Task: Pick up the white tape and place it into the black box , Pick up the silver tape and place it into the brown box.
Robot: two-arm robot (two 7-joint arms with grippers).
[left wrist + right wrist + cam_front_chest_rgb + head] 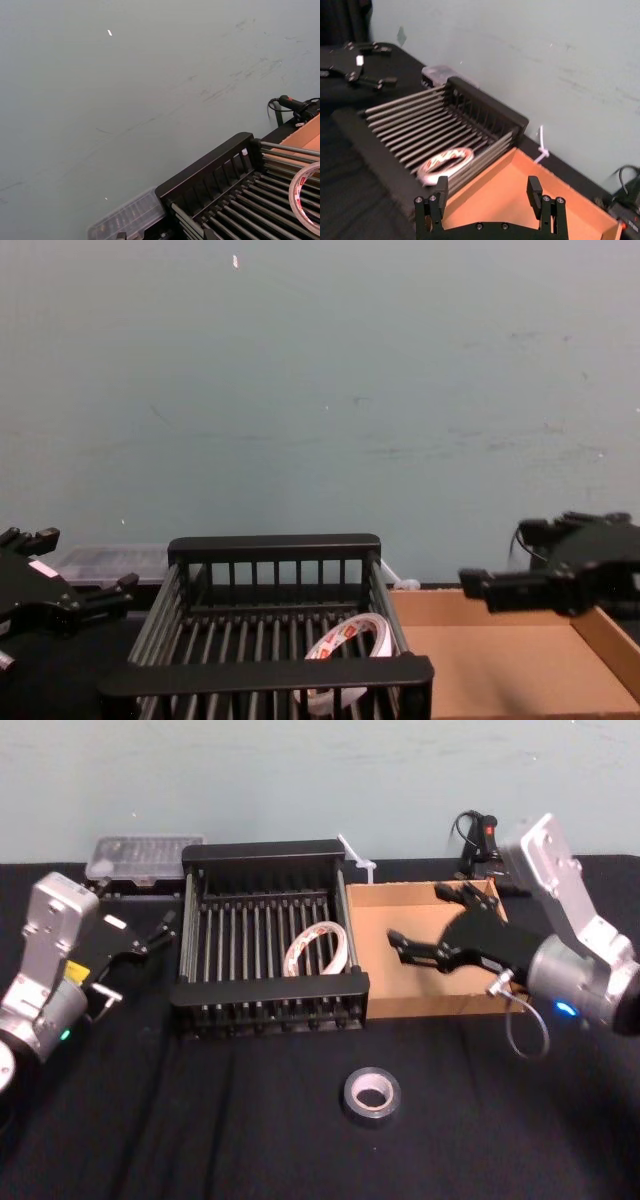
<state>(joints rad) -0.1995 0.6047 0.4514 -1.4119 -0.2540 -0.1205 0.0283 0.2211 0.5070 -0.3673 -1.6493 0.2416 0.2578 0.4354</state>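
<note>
We see the thin white ring of tape with red-orange marks (318, 946) already inside the black slatted open crate (268, 992), leaning on the bars near its right wall, so we judge the first half of the task done. The thick dull silver-grey roll of duct tape (371, 1092) lies flat on the black cloth of the table (200, 1130), in front of both boxes and well apart from them. The shallow tan cardboard tray (420, 1005) stands just beside the crate on its right, with nothing inside.

The right tool (442, 925) hangs above the cardboard tray with its two fingers apart and nothing between them. The left tool (150, 935) waits to the left of the crate, also spread apart and holding nothing.

We think the silver roll is stiff and rather dense, heavier than the white ring, and it will not bend under pressure. Its outer face looks smooth and may slip a little. A good hold, in our opinion, is from above, with one finger in the dark centre hole and the other on the outer wall.
</note>
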